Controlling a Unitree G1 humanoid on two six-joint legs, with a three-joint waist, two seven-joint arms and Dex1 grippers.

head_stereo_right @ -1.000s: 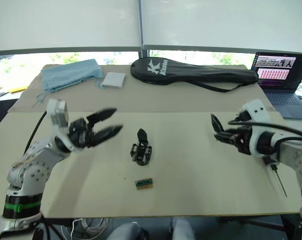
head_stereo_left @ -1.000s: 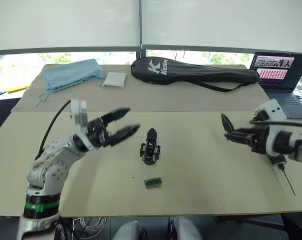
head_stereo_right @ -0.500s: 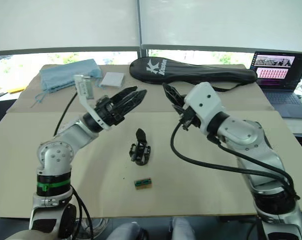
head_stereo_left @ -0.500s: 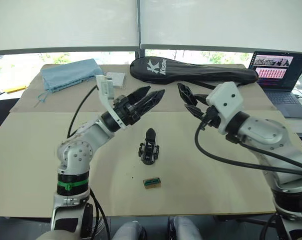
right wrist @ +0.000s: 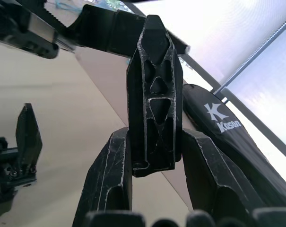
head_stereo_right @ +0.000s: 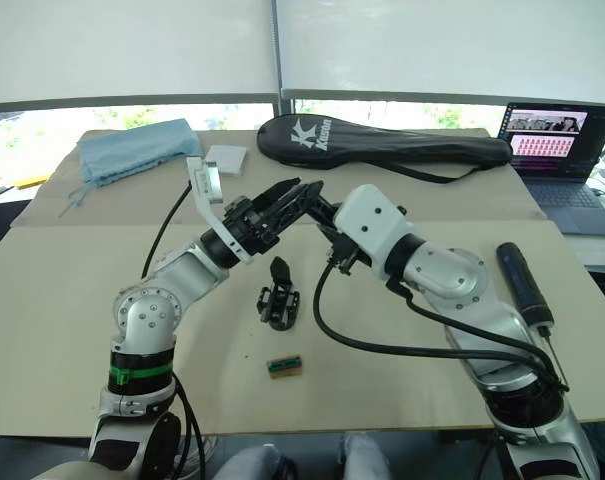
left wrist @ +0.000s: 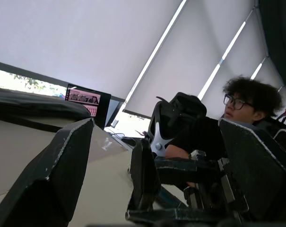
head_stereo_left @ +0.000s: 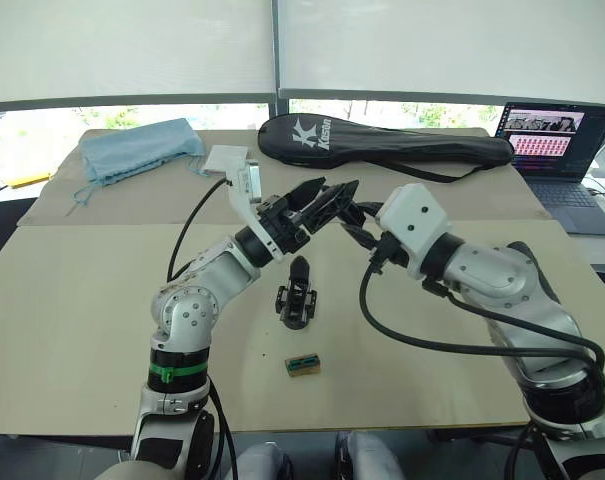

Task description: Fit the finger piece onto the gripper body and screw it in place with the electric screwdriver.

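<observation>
**Both arms converge above the gripper body for a handover**

Both arms have swung inward over the last second: from wide apart at the counter's sides, they now meet tip to tip above the middle of the tan counter [head_stereo_left: 72, 330].

On the left, the left gripper [head_stereo_left: 327, 200] reaches up and rightward with its jaws spread wide; the left wrist view shows its two black fingers [left wrist: 53, 175] far apart with the finger piece, held by the right gripper, between them. Below the meeting point, the gripper body [head_stereo_left: 298, 293], a small chunky black block with one pointed finger sticking up, stands alone on the counter, and a small tan-and-green block [head_stereo_left: 303, 365] lies just nearer the robot.

To the right, the right gripper [right wrist: 154, 156] is clamped on the finger piece [right wrist: 154, 94], a small black ribbed plastic wedge tapering to a tip, held upright between its jaws. The wedge's tip points toward the left gripper's open fingers. Farther right, the electric screwdriver [head_stereo_right: 523, 284], a thick dark cylindrical tool with a thin metal bit, lies untouched near the counter's edge.

Judging by this pose, the finger piece is being passed, or re-gripped, between arms before fitting. Nothing is yet mounted on the body, so the screwing step remains well ahead.
</observation>
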